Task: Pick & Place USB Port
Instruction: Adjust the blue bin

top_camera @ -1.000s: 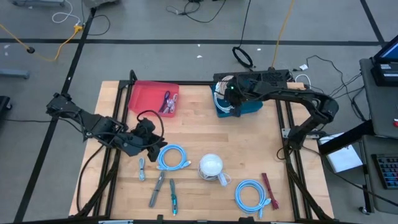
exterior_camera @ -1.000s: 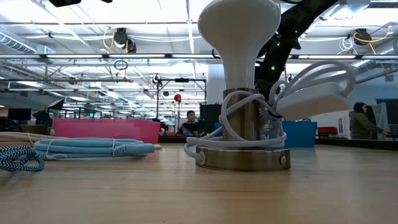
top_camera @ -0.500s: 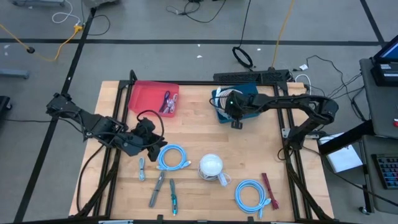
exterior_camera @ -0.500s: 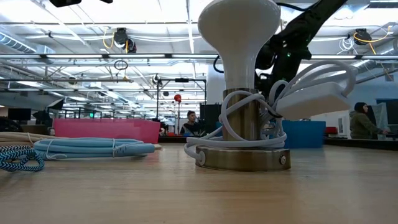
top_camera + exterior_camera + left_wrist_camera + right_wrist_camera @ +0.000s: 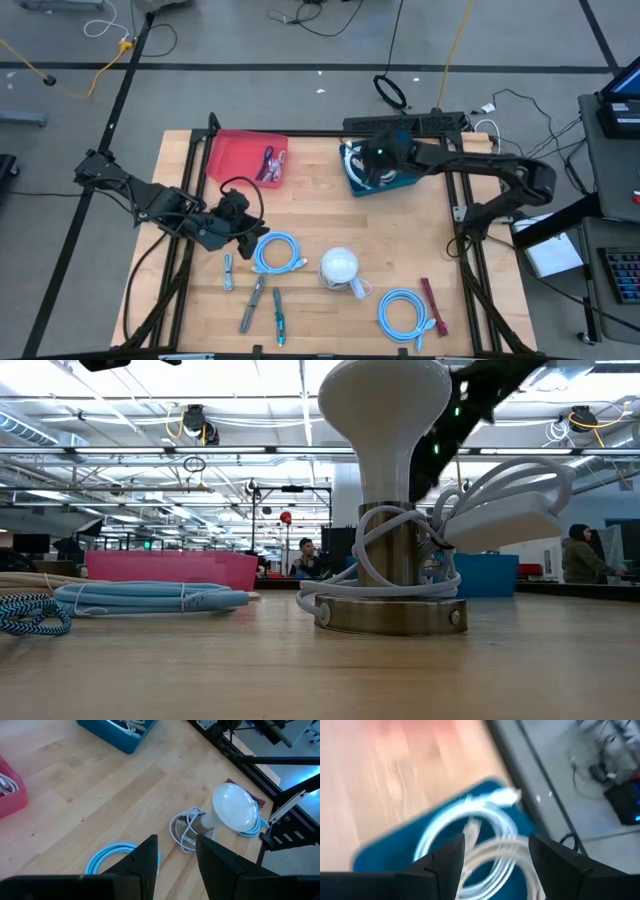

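Right gripper (image 5: 492, 852) open, left gripper (image 5: 175, 857) parted.

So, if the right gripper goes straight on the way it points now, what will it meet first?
Most likely the white cable coil lying in the blue bin. The right gripper is open and points down into that bin. How far above the coil it hangs, I cannot tell.

Blue bin (image 5: 372, 181), pink tray (image 5: 238, 155), white lamp (image 5: 339, 267), lt-blue cables (image 5: 277, 252).

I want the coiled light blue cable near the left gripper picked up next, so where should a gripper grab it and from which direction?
Judging by its pose, come straight down on the light blue cable: it lies flat as a loose ring on the table. Pinch across one strand of the ring, one finger inside the loop, on the side facing the left gripper.
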### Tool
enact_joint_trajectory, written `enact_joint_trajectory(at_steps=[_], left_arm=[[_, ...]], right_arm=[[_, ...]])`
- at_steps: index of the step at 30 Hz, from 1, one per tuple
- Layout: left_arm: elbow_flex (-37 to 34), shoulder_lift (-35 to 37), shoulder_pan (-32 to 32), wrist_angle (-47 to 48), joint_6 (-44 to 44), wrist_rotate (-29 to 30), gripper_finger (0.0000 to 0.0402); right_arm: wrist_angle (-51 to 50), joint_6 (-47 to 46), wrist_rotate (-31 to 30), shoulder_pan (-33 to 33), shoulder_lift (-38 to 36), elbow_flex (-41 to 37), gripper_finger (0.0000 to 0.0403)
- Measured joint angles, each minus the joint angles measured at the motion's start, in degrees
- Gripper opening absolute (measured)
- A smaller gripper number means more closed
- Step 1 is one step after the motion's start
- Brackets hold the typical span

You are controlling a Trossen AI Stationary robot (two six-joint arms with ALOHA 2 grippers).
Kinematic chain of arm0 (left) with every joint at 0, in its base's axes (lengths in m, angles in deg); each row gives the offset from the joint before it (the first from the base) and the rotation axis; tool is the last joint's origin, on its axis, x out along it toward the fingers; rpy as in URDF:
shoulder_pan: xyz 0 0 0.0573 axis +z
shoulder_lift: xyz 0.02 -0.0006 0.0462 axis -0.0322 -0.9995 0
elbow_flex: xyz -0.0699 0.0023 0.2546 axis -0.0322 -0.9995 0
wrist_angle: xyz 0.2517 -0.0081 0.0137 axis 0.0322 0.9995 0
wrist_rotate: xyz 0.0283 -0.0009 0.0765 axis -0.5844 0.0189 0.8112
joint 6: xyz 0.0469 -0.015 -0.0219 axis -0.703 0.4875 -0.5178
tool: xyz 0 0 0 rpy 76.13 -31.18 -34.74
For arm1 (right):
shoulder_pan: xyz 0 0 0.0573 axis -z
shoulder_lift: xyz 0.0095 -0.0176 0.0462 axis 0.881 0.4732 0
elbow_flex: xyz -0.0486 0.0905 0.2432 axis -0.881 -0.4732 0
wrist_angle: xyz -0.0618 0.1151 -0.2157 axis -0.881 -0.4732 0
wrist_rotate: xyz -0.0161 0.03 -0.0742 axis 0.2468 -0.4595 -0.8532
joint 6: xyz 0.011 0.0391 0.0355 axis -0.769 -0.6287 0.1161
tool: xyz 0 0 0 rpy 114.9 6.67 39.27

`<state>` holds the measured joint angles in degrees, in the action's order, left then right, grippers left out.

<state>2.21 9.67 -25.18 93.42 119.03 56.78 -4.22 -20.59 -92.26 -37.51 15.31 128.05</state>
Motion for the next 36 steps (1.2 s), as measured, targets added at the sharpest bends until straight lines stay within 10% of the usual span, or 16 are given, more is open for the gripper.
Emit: enact_joint_trajectory(at_steps=[8,16,36], left_arm=[[0.00,0.00,0.78,-0.08,-1.58,0.02,0.0136],[0.00,0.00,0.81,-0.08,-3.99,1.35,0.0136],[0.00,0.00,2.13,-0.10,-5.08,0.90,0.0136]], right_arm=[[-6.72,-12.79,13.20,-2.39,-8.48,5.82,0.0186],[-23.58,-15.66,11.30,-15.47,-9.71,4.67,0.0013],[-7.57,-14.27,6.39,-19.52,6.28,-3.12,0.0000]])
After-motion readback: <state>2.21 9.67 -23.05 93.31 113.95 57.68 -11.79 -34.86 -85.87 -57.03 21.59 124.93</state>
